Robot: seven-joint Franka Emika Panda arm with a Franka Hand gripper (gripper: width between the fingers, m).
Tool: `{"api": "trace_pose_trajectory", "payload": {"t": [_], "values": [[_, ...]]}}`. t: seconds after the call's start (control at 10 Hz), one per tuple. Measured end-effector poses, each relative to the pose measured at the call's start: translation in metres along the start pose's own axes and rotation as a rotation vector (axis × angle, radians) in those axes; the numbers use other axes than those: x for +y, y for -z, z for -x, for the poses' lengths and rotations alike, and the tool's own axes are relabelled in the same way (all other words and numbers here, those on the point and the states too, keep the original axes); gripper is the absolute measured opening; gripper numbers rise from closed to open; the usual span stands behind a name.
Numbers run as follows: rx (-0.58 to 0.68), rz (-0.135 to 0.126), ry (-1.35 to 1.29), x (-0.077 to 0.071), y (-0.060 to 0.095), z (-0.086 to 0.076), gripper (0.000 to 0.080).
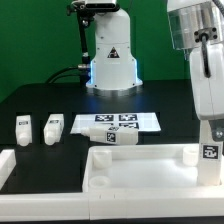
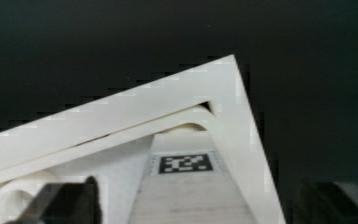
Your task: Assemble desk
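The desk's white tabletop (image 1: 135, 165) lies flat at the front of the table. One leg (image 1: 210, 152) with a square tag stands upright at the tabletop's corner on the exterior view's right. My gripper (image 1: 211, 134) hangs right above that leg. In the wrist view the tagged leg (image 2: 190, 165) sits between my dark fingers (image 2: 66, 200), on the tabletop's pointed corner (image 2: 208, 85). The gripper (image 2: 204, 205) is open, with a gap showing beside the leg. Another leg (image 1: 113, 139) lies on its side at the tabletop's far edge. Two loose legs (image 1: 24, 128) (image 1: 52, 128) lie on the exterior view's left.
The marker board (image 1: 118, 122) lies flat behind the tabletop. The robot's base (image 1: 110, 55) stands at the back, with cables on its left. A low white wall (image 1: 8, 165) runs along the front on the exterior view's left. The table surface is black.
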State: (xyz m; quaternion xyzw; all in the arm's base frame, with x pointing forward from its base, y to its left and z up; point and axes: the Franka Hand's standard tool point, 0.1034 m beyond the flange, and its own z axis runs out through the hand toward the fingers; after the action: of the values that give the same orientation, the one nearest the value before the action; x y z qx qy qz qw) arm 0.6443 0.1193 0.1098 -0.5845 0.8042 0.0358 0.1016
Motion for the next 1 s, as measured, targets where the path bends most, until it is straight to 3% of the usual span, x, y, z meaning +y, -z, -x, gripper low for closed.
{"api": "trace_pose_trajectory", "payload": {"t": [0.1, 0.2, 0.4, 0.8, 1.0], "values": [[-0.006, 0.016, 0.051, 0.002, 0.007, 0.002, 0.0616], [-0.019, 0.006, 0.104, 0.002, 0.026, 0.002, 0.0642], [-0.032, 0.002, 0.161, -0.003, 0.045, 0.0, 0.0649], [-0.028, 0.006, 0.162, -0.001, 0.041, 0.0, 0.0649], [-0.028, -0.006, 0.25, -0.001, 0.045, -0.009, 0.0649]]}}
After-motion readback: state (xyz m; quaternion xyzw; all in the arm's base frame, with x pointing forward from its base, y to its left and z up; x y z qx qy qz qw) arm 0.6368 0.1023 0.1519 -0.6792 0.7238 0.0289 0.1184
